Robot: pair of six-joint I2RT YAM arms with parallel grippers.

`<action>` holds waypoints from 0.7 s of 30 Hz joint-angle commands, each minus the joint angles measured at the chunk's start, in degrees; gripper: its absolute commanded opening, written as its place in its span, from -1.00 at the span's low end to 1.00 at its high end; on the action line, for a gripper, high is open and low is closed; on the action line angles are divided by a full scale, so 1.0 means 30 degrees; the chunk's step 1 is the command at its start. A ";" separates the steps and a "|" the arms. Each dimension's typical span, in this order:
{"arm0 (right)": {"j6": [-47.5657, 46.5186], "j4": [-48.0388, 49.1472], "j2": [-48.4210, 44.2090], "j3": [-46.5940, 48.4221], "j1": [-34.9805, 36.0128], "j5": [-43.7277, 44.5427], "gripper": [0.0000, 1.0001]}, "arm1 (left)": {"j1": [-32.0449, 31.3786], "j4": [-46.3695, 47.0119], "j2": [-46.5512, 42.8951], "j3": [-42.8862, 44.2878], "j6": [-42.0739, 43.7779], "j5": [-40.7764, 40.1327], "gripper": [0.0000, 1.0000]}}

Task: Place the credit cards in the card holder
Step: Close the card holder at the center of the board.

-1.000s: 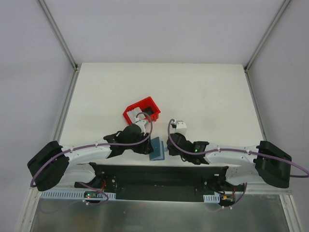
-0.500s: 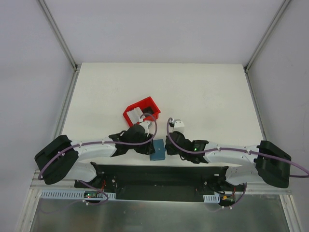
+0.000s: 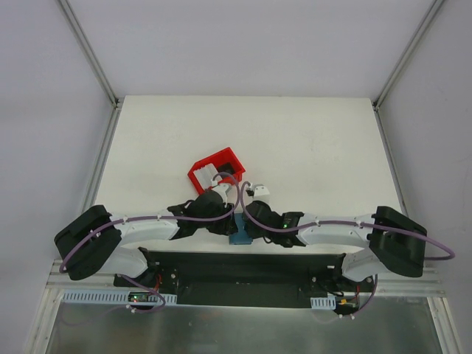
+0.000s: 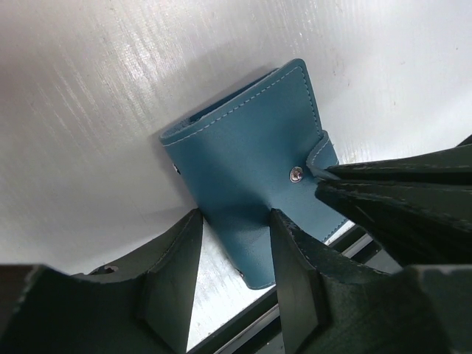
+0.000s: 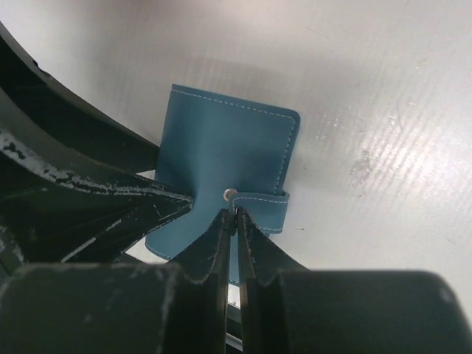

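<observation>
R end effector [image 5: 234, 215]: clenched, tips pinching clasp tab [image 5: 267, 210] of card holder [image 5: 221, 147], right at the snap. L end effector [image 4: 234, 276]: released, fingers [image 4: 173, 273] pressed on card holder by its edge, steadying it. Card holder is folded shut, on tabletop [image 3: 310, 140] at its 6 o'clock edge, btwn both wrists. Red bin [image 3: 195, 177] sits at card holder's 11 o'clock, near it.

White-and-black arms [image 3: 140, 230] (purple cables [image 3: 332, 223]), matte black fingers [image 4: 295, 280]
</observation>
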 commanded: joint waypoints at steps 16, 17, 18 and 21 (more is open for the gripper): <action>-0.0422 0.2568 -0.1564 -0.0284 -0.0226 -0.0531 -0.34 | -0.0287 -0.0256 -0.0543 -0.1252 -0.0825 -0.1006 -0.20; -0.0830 0.2830 -0.2003 -0.0431 -0.0255 -0.0794 -0.34 | -0.0316 -0.0256 -0.0573 -0.1223 -0.0854 -0.1035 -0.20; -0.0980 0.2978 -0.2443 -0.0636 -0.0255 -0.0912 -0.33 | -0.0287 -0.0314 -0.0544 -0.1194 -0.0854 -0.1064 -0.19; -0.1010 0.3008 -0.3703 -0.1280 -0.0226 -0.0651 -0.33 | -0.0287 -0.0402 -0.0631 -0.1019 -0.0767 -0.1182 -0.17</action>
